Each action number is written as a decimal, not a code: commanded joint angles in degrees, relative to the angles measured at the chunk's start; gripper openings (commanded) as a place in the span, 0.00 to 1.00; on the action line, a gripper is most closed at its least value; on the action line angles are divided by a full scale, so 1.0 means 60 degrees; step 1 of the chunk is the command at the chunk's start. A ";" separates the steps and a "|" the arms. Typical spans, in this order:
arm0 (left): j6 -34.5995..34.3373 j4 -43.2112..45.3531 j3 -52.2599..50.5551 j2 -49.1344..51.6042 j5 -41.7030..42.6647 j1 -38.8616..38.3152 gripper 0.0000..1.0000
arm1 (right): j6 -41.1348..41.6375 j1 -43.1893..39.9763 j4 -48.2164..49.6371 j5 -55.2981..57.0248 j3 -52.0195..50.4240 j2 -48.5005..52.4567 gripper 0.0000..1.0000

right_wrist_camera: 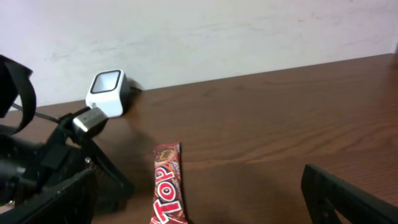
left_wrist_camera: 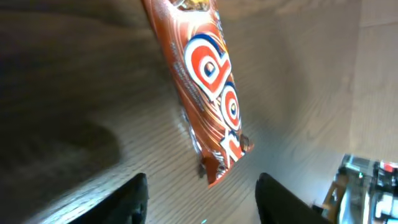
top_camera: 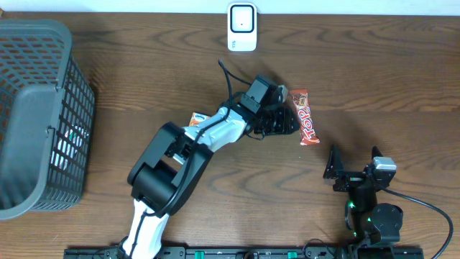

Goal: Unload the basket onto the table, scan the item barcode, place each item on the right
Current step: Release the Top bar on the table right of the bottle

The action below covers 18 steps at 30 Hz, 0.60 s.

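You are looking down on a brown wooden table (top_camera: 402, 72). Your left gripper (top_camera: 284, 121) is reaching out from the middle of the table toward 2 o'clock. Its two black fingers (left_wrist_camera: 134, 200) are standing apart and are not squeezing anything.

The long orange-brown candy bar (top_camera: 305, 116) with the red letters "TOP" is lying flat on the table, just in front of that gripper. In the left wrist view, one end of the candy bar is pointing down toward the gap between the fingers. It is not sitting between them.

The small white box-shaped scanner (top_camera: 242, 27) is standing at 12 o'clock, at the far edge of the table. The candy bar is lying at about 5 o'clock from it, well apart.

A little white and orange packet (top_camera: 198, 119) is peeking out from under the left arm. A big grey plastic mesh basket (top_camera: 43, 115) is sitting at 9 o'clock.

Your right gripper (top_camera: 352, 162) is waiting at 5 o'clock from the candy bar. Its fingers are spread wide and are holding nothing.
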 commanded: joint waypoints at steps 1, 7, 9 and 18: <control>-0.0066 0.0488 0.0069 -0.0277 0.0696 0.0051 0.63 | -0.0066 0.0091 -0.0040 0.0022 -0.0011 -0.0051 0.99; -0.0066 0.0594 0.0138 -0.1337 0.0765 0.0226 0.79 | -0.0066 0.0091 -0.0040 0.0022 -0.0011 -0.0051 0.99; -0.0062 0.0550 0.0138 -0.1861 0.0765 0.0222 0.81 | -0.0066 0.0091 -0.0040 0.0022 -0.0011 -0.0051 0.99; 0.0933 -0.2259 0.0146 -0.5686 -0.0973 0.0546 0.90 | -0.0069 0.0091 -0.0040 0.0022 -0.0011 -0.0051 0.99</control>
